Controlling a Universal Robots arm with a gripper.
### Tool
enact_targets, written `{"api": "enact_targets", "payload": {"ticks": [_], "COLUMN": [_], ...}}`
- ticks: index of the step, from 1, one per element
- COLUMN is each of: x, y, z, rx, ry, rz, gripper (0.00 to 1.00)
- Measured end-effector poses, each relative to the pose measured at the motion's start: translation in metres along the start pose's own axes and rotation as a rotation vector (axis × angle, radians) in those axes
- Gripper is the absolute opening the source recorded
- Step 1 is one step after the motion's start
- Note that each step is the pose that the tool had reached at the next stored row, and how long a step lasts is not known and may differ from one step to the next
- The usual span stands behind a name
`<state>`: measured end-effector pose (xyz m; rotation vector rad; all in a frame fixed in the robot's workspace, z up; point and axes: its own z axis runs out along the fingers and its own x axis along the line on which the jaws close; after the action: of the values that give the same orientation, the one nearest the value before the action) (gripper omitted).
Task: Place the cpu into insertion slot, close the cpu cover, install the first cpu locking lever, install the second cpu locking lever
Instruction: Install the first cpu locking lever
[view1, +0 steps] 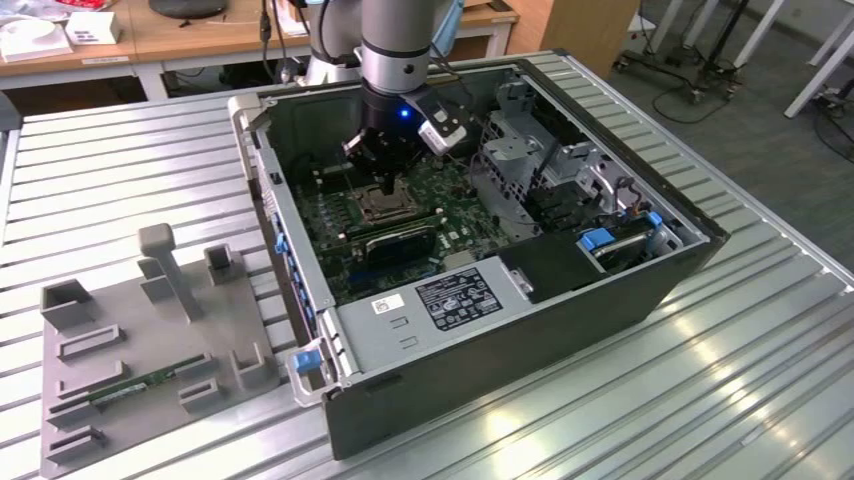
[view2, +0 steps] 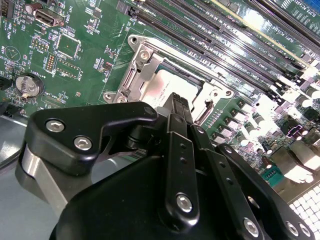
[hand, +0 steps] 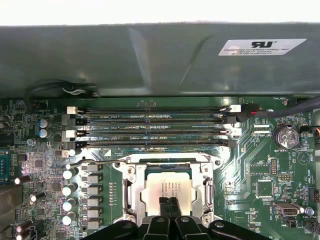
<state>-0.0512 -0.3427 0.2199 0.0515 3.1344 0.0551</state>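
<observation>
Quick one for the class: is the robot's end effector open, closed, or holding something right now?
End effector: closed, fingers pressed together, holding nothing, tips over the chip.

Robotics lab or workshop: an open computer case (view1: 534, 330) sits on a ribbed metal table (view1: 694, 400) beneath the claw (view1: 387, 187); wooden desks (view1: 200, 35) and wheeled stands (view1: 674, 65) lie beyond it.

The open black metal computer case (view1: 561, 320) stands on the ribbed steel table (view1: 694, 400), the grey plastic fixture tray (view1: 147, 345) at the exterior view's left. Inside, the square metallic cpu (hand: 169, 186) sits within the thin silver cpu cover (hand: 134, 192).
</observation>
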Motion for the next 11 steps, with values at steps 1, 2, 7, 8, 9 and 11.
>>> {"api": "enact_targets", "payload": {"ticks": [1, 2, 7, 8, 9, 11], "x": [0.0000, 0.0000, -0.0001, -0.0001, -0.0001, -0.0001], "y": [0.0000, 0.0000, 0.0002, 0.0003, 0.0004, 0.0006], "z": [0.0000, 0.0000, -0.0068, -0.0092, -0.0118, -0.0168], "rx": [0.0000, -0.0001, 0.0000, -0.0001, -0.0002, -0.0001], "ry": [0.0000, 0.0000, 0.0000, 0.0000, 0.0000, 0.0000], "rz": [0.000, 0.000, 0.000, 0.000, 0.000, 0.000], "gripper": [0.11, 0.11, 0.11, 0.11, 0.11, 0.11]}}
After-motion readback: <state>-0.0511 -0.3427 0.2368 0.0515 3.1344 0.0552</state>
